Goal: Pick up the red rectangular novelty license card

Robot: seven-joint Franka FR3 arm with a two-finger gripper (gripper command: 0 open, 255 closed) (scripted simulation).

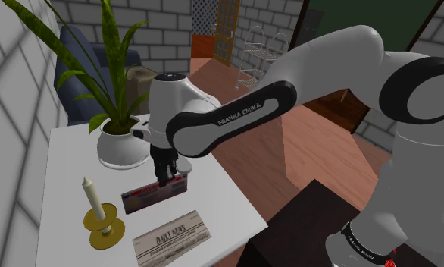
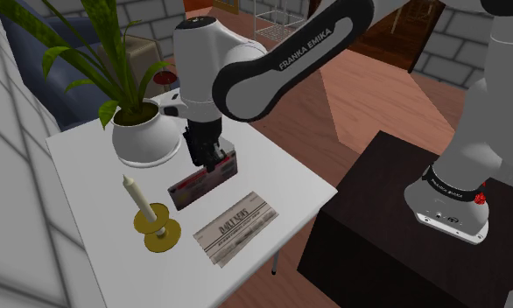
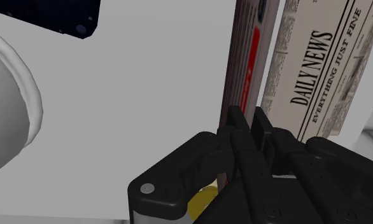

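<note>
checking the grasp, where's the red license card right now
In the shoulder view the red card is clasped by the gripper, between the white plant pot and the newspaper.

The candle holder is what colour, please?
Candle holder: golden yellow, clearest in the second exterior view.

Brick walls [image 1: 167, 30], wood flr [image 1: 319, 152], blue sofa [image 1: 88, 42]

Print on the red card [image 1: 148, 196] too small to read, its upper edge hidden behind the gripper [image 1: 165, 180], plant [image 1: 39, 32] leaves cut by the shoulder view's top edge, yellow candle holder [image 3: 200, 200] mostly hidden behind the gripper in the wrist view
</note>
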